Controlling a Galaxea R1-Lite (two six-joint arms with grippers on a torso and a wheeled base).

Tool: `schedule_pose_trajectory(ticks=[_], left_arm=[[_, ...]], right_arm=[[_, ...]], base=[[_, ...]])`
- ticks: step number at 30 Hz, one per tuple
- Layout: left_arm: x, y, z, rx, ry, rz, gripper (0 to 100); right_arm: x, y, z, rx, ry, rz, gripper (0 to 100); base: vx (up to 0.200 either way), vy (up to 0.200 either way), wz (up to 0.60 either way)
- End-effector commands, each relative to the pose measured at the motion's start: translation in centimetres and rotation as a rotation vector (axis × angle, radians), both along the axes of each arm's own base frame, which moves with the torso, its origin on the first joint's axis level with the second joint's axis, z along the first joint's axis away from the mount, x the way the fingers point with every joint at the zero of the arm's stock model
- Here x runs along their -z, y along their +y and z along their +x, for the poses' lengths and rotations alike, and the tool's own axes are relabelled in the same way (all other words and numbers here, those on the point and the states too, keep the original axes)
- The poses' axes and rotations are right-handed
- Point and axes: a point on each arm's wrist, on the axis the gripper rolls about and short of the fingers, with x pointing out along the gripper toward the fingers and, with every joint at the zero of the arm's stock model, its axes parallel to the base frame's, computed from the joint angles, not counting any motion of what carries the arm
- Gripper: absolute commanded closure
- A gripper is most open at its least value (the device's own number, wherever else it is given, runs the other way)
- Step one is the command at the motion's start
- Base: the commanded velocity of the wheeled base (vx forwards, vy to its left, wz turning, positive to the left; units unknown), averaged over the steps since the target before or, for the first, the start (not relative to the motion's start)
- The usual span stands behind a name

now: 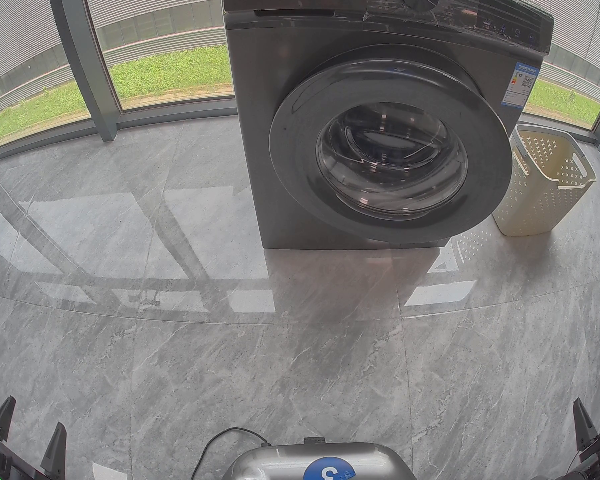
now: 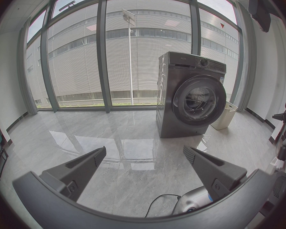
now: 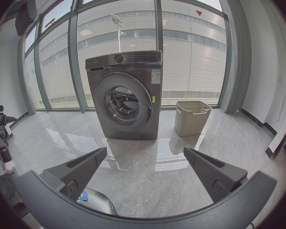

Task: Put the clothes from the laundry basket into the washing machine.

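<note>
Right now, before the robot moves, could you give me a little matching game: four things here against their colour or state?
Things:
1 washing machine door
2 laundry basket
3 grass
4 floor

Descriptions:
a cream, full of holes
b green, outdoors
c grey marbled, glossy
d round, slightly open

Pairs: 1-d, 2-a, 3-b, 4-c.
</note>
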Motion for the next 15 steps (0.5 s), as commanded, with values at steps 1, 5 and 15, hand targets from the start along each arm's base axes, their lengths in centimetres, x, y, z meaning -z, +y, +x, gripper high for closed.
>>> schedule_pose_trajectory(ticks=[1,5,15], left_arm=[[0.50,0.00,-0.10,-0.001,-0.012,-0.001,0],[0.50,0.02,-0.10,-0.005,-0.012,-0.009,0],[0.50,0.02,-0.10,-0.005,-0.012,-0.015,0]], right_arm=[[0.52,0.00,0.01,-0.001,0.001,0.000,0],[0.52,0.00,0.01,-0.001,0.001,-0.002,0],[0.52,0.00,0.01,-0.001,0.001,0.000,0]], base=[[0.000,0.000,0.00],[0.000,0.000,0.00],[0.000,-0.180,0.00]])
